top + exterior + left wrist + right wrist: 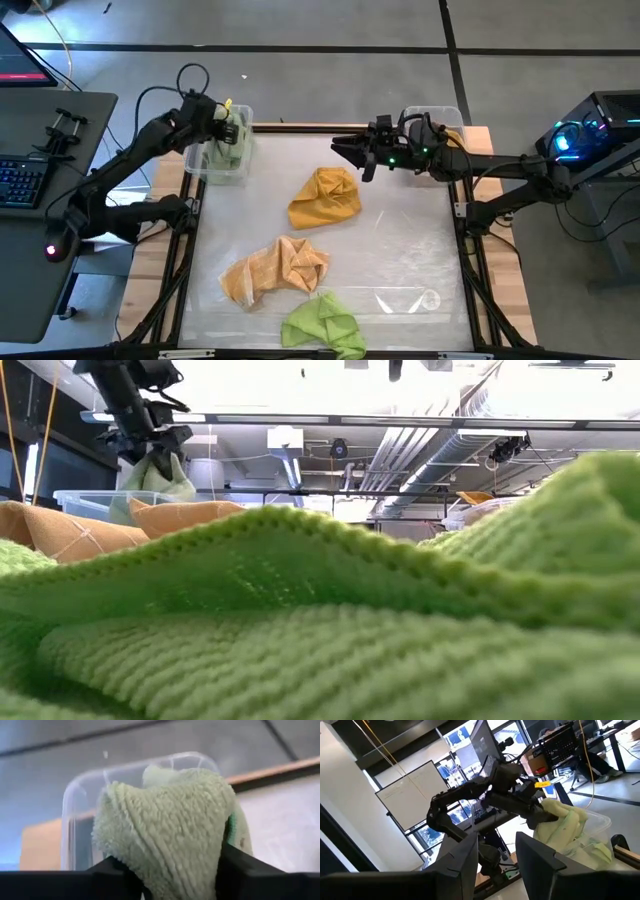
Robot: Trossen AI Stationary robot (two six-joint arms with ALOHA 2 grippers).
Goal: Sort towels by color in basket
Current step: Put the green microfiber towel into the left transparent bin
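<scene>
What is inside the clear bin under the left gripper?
A pale green towel hangs into the clear bin, between the fingers of the left gripper. The towel hides the bin's bottom, so anything beneath it cannot be seen.

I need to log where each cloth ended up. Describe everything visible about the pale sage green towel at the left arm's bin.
The pale sage green towel is a soft, ribbed, looped cloth, bunched into a hanging lump. It sits between the left gripper's dark fingers, directly over the clear plastic bin at the table's far left corner, its lower folds reaching into the bin. Whether the fingers are gripping it cannot be told.
</scene>
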